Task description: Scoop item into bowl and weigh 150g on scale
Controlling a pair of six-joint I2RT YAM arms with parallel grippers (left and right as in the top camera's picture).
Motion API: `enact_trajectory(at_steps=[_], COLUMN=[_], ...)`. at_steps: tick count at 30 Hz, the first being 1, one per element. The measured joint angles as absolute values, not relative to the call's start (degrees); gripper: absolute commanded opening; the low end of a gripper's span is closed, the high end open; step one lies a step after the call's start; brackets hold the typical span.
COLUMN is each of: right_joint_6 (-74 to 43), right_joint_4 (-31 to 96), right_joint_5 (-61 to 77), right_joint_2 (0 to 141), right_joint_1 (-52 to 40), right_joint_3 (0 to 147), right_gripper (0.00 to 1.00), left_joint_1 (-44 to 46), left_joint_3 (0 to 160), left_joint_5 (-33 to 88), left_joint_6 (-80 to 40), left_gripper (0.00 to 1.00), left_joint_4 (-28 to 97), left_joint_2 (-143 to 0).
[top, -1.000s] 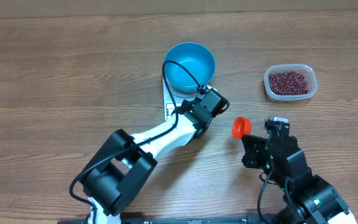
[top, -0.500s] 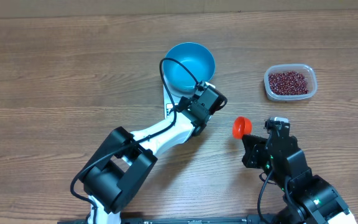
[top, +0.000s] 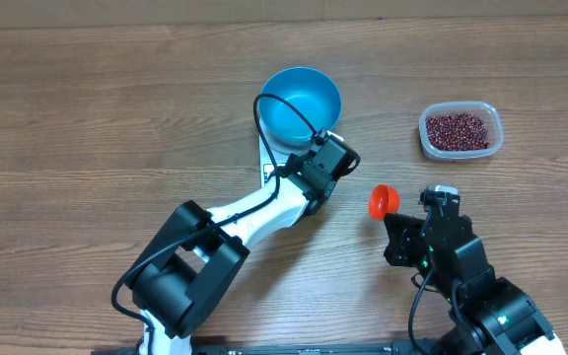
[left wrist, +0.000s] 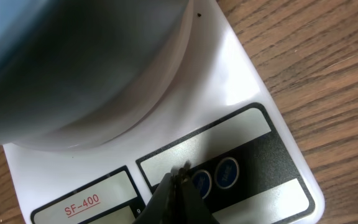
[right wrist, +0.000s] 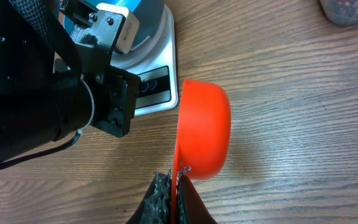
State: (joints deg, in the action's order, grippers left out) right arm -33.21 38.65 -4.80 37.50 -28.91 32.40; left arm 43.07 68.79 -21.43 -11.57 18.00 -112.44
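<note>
Left wrist: scale [left wrist: 232, 68] beneath left pincer [left wrist: 180, 170]

A brown wood-grain table [top: 87, 118] was observed filling nearly the whole view, evenly lit, with a pale beige strip [top: 461, 8] noted along its far edge.

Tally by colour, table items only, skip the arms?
Blue: 1, bowl
White: 1, scale
Clear: 1, tub of red-brown beans
Orange: 1, scoop
Total: 4
</note>
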Motion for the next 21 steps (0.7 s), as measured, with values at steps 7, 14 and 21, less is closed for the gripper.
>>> enact_trajectory(at_steps=[7, 14, 21], right_joint_6=[-33.2, -33.2, -33.2], right_joint_4=[38.6, 38.7, 38.6], right_joint_5=[-4.8, -4.9, -4.9], right_joint_2=[37.5, 37.5, 37.5], right_joint_1=[-28.9, -28.9, -28.9], right_joint_3=[32.4, 32.4, 32.4], right_gripper=[0.04, 0.04, 0.04], left_joint_1=[43.1, 43.1, 43.1], left_joint_3=[68.8, 68.8, 68.8], left_joint_5=[-21.5, -21.2, -19.7], left_joint_6=[-11.6, -11.6, -11.6], left_gripper=[0.04, 0.04, 0.04], left_joint_4=[18.2, 18.7, 19.1], left_joint_2=[-112.4, -112.4, -112.4])
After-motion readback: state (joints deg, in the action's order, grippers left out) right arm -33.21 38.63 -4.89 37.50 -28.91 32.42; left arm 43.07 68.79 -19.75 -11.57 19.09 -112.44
